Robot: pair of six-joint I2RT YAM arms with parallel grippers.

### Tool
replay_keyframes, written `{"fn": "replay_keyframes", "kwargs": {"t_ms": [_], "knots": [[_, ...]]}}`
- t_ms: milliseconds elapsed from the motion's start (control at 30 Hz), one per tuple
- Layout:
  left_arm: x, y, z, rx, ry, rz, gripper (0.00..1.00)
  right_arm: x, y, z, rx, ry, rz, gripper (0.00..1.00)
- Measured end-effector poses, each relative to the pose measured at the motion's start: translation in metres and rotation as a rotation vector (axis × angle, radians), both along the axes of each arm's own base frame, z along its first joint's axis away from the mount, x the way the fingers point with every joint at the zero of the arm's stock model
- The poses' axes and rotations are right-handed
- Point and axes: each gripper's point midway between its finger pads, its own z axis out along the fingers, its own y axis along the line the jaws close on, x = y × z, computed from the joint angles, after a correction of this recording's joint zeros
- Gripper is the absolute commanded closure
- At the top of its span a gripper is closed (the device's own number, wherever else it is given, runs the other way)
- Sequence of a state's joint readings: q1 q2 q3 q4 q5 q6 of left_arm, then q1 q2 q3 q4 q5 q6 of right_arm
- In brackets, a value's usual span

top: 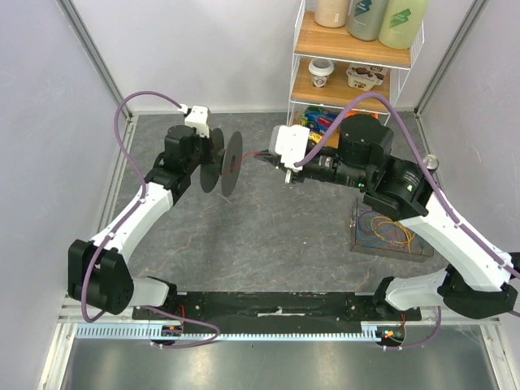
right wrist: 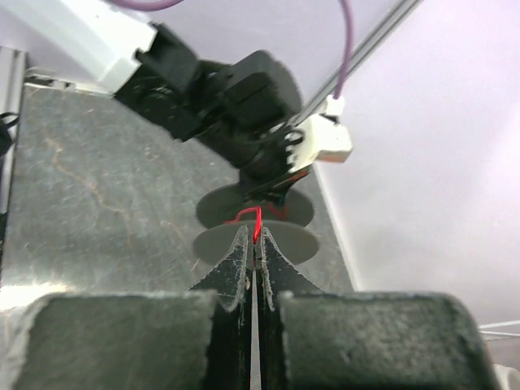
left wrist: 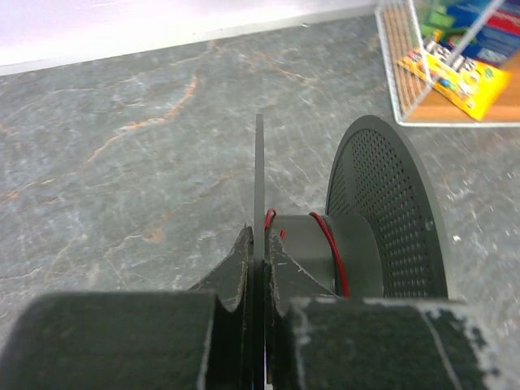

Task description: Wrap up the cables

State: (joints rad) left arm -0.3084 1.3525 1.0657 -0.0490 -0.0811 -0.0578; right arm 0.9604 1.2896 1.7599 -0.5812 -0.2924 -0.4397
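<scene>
My left gripper [top: 213, 158] is shut on one thin flange of the dark grey spool [top: 231, 162] and holds it up on edge above the table. In the left wrist view, my left gripper [left wrist: 261, 240] clamps the flange [left wrist: 260, 162], and a red cable [left wrist: 331, 244] loops round the spool's hub beside the perforated flange [left wrist: 390, 219]. My right gripper [top: 262, 158] is just right of the spool, shut on the red cable [top: 248, 156]. In the right wrist view my right gripper [right wrist: 257, 240] pinches the red cable [right wrist: 257, 219], which runs to the spool [right wrist: 296, 242].
A small board [top: 363, 244] with loose orange, yellow and blue cables [top: 392, 233] lies at the right, under my right arm. A wire shelf [top: 351, 81] with snacks and bottles stands at the back right; its basket shows in the left wrist view [left wrist: 394, 73]. Walls close both sides.
</scene>
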Motion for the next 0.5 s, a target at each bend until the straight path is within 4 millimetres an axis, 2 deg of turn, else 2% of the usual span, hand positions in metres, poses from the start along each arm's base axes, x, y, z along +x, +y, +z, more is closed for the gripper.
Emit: {"fn": "replay_keyframes", "kwargs": {"t_ms": [333,500], "knots": [[-0.049,-0.046,-0.011,0.048,-0.014,-0.264,0.98,0.05,0.009,0.029,0.083,-0.079,-0.2,1.0],[-0.073,-0.054,-0.001,0.04,-0.059,-0.365,0.98,0.073,-0.004,0.034,0.102,-0.095,-0.316,1.0]]}}
